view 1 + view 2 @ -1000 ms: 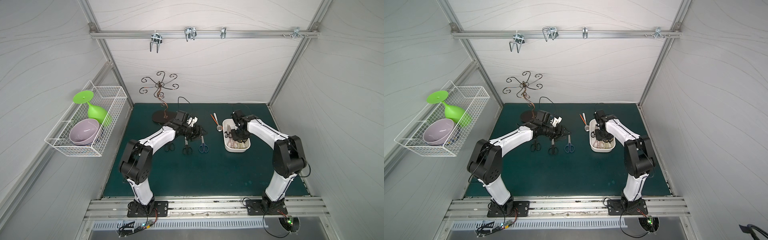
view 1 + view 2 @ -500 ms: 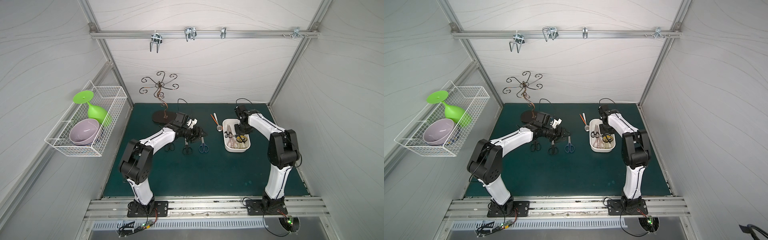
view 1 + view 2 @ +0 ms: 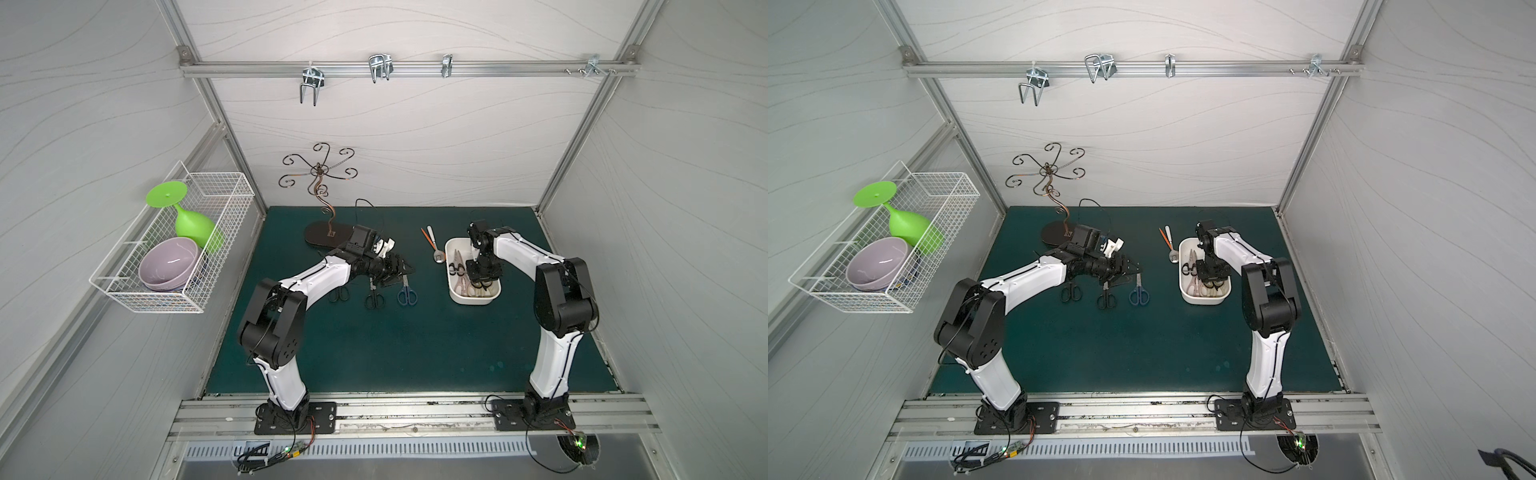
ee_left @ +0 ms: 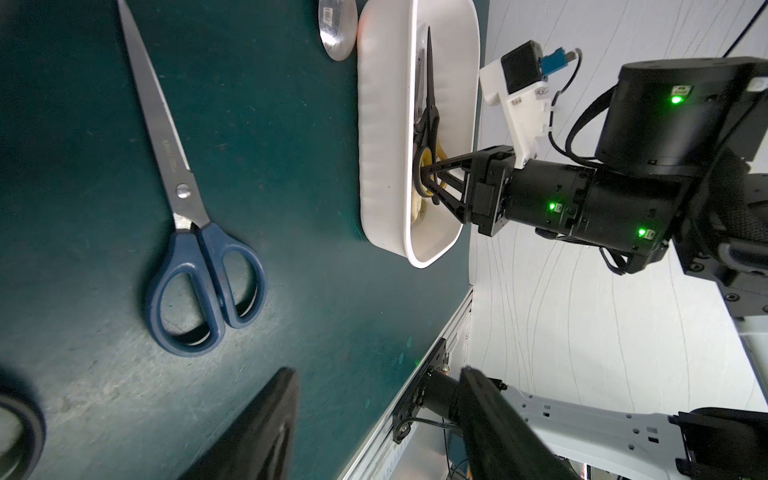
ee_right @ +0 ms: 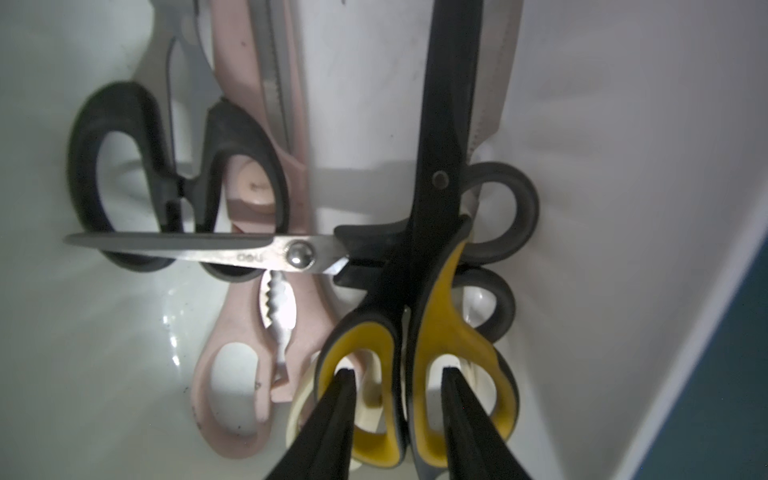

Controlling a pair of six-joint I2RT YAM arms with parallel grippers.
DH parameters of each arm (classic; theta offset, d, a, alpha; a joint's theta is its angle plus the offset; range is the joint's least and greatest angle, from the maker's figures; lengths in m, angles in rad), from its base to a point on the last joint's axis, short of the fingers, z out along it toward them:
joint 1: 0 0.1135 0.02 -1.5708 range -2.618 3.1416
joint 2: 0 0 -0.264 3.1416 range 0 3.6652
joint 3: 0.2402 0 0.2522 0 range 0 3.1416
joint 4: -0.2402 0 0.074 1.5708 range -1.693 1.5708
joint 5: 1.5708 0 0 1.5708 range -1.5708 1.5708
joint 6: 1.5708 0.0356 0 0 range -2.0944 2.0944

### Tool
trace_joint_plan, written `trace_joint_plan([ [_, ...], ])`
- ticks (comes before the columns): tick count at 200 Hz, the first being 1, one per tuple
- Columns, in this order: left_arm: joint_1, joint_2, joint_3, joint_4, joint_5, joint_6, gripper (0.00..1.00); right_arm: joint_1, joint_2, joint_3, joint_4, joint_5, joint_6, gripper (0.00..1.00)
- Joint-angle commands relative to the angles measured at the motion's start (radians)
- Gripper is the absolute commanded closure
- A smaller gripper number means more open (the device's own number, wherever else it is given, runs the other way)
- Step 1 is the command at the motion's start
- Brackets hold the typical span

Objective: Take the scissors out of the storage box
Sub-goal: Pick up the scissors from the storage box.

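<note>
While the left gripper hangs over the green mat with its jaws wide apart and empty, a wire basket on the wall holds a green goblet and a lilac bowl. Past a curled metal stand, 3 pairs lie on the mat: a black-handled pair, a second black-handled pair and a blue-handled pair. An orange stick and a spoon lie just beside the white storage box. Inside it are pink shears, black-handled scissors, crosswise black-handled scissors and yellow-and-black scissors. The right gripper reaches into the box, jaws apart, 1 of its fingertips in each yellow loop, not pinching.
</note>
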Motion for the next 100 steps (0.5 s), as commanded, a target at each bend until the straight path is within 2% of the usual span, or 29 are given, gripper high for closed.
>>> trace_joint_plan([
  [1,0.001,-0.006,0.001,0.036,0.010,0.006,0.35,0.010,-0.051,-0.015,-0.015,-0.077,0.041,0.61],
  [33,0.001,-0.002,0.001,0.041,0.010,0.000,0.35,0.041,-0.109,-0.032,-0.005,-0.105,0.072,0.60],
  [100,0.001,-0.007,-0.010,0.042,0.012,0.000,0.35,0.023,-0.137,-0.014,-0.039,0.049,0.078,0.62],
])
